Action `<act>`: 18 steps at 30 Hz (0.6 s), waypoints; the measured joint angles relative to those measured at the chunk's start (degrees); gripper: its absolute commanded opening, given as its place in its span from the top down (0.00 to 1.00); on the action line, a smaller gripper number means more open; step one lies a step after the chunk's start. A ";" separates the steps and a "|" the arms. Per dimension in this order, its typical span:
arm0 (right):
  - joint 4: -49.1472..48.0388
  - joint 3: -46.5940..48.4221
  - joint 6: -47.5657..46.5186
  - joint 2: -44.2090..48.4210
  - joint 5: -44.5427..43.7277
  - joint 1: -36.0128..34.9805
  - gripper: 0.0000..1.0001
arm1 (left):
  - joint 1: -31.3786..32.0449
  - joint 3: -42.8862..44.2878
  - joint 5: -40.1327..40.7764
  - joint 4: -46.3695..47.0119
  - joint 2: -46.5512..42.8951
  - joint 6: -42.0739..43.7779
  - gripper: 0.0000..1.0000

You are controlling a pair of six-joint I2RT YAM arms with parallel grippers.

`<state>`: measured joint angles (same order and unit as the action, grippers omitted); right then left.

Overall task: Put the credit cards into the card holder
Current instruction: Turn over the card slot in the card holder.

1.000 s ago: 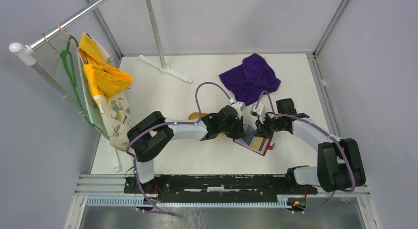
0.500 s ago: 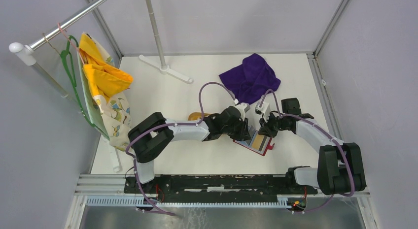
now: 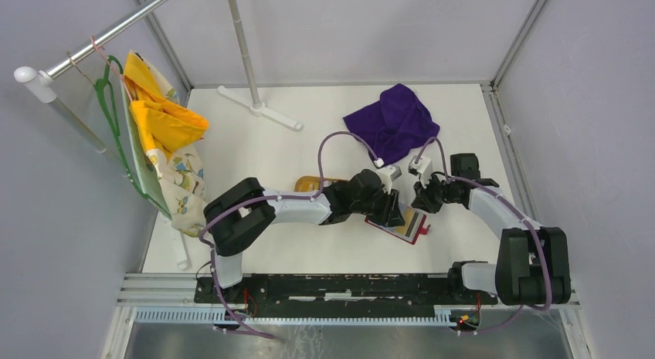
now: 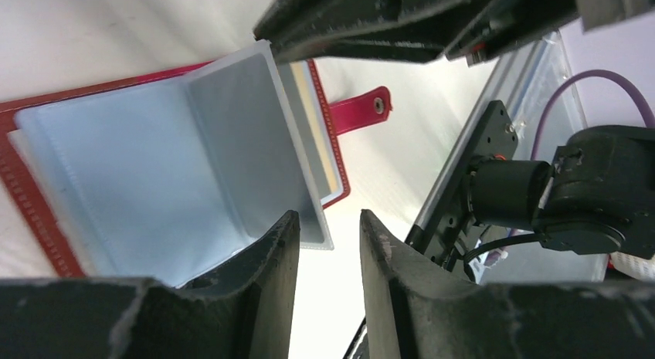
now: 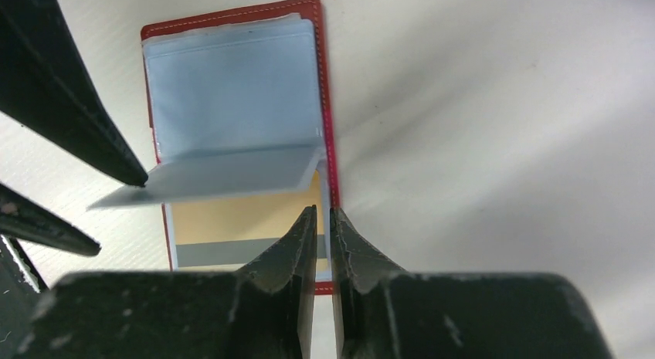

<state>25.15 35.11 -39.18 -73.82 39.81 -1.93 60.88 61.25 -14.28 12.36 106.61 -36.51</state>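
Since the left gripper (image 4: 328, 224) has slid right across the card holder (image 5: 232, 14) over the last second and let its jaws spread, it now looks open. There is a clear gap between the fingers and nothing is pinched. One clear sleeve page (image 5: 224, 174) stands half lifted, its free corner just at the left fingertips, touching one at most. The right gripper (image 5: 323, 214) has backed off a little to the right and hovers over the holder's right edge, jaws nearly closed to a thin slit, nothing visible in it. The holder lies open and flat on the white table (image 5: 502, 104) between the two arms, snap tab (image 4: 359, 112) sticking out sideways. Under the raised page a tan card with a grey stripe (image 5: 239, 220) sits in the lower pocket, so at least one card looks loaded. Likely meaning: the left side has released the page after opening a slot, and the next card still has to be fetched. More cards are partly visible in the wooden tray (image 3: 309, 181), which is mostly hidden behind the left arm.
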 measured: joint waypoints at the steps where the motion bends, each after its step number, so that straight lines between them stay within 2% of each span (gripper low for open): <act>1: 0.00 0.00 0.09 0.26 0.00 0.57 0.83 | 0.15 0.11 -0.48 0.50 0.33 0.00 0.58; 6: -0.22 0.00 0.33 3.23 0.02 4.02 0.83 | 0.66 0.35 -2.89 2.75 2.71 -0.04 0.57; 11: 0.20 0.00 -0.50 3.98 1.75 4.57 0.82 | 0.70 0.13 -3.15 3.34 2.45 0.00 0.57; 18: 5.44 0.00 -8.26 4.02 8.41 3.67 0.81 | 0.70 -2.99 2.78 1.79 -4.20 1.95 0.57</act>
<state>30.59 35.11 -47.44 -69.80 48.23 1.74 61.58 58.26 -11.51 14.15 102.41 -34.57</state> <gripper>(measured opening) 0.186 0.427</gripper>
